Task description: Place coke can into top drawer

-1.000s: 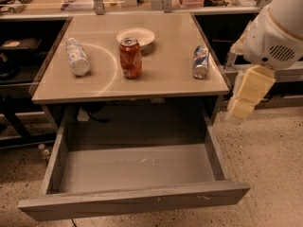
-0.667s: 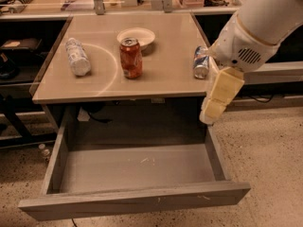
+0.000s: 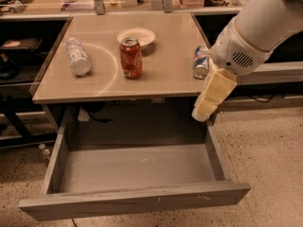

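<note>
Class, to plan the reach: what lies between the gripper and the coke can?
In the camera view, only bare tabletop lies between the gripper, at its front edge, and the coke can.

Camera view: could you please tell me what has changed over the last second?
The claw swung leftward in the picture, from out beside the table to its right front corner, above the right side of the open top drawer. Nothing was picked up or released. The coke can stayed upright on the tabletop, and the blue-and-silver can, bottle and bowl did not move.
</note>
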You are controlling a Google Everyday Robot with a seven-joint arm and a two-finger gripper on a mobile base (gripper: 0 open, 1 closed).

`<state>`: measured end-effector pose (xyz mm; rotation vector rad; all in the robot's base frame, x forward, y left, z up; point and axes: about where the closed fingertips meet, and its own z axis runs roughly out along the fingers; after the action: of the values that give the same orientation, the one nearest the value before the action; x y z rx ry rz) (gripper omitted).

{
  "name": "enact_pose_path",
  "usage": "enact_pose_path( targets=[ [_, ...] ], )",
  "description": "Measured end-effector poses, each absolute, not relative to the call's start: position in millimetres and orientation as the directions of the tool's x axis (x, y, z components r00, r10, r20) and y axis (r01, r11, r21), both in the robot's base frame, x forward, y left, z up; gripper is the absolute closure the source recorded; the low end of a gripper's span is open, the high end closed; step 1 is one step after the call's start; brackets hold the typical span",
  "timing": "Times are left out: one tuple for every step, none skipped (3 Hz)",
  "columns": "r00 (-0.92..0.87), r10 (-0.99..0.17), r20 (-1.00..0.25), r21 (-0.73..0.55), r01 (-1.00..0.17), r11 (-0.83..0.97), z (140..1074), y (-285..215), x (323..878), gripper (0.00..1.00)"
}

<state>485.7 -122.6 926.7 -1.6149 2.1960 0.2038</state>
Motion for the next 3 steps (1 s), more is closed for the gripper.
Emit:
enact_pose_path(
  targets=[
    [-0.311, -0.81, -0.497, -0.071, -0.916, 0.396, 918, -105, 521, 0.0],
    [-0.372, -0.739, -0.561, -0.047, -0.877, 0.478, 912, -83, 579, 0.0],
    [-0.373, -0.739, -0.562, -0.048, -0.877, 0.479, 912, -83, 579, 0.0]
  ],
)
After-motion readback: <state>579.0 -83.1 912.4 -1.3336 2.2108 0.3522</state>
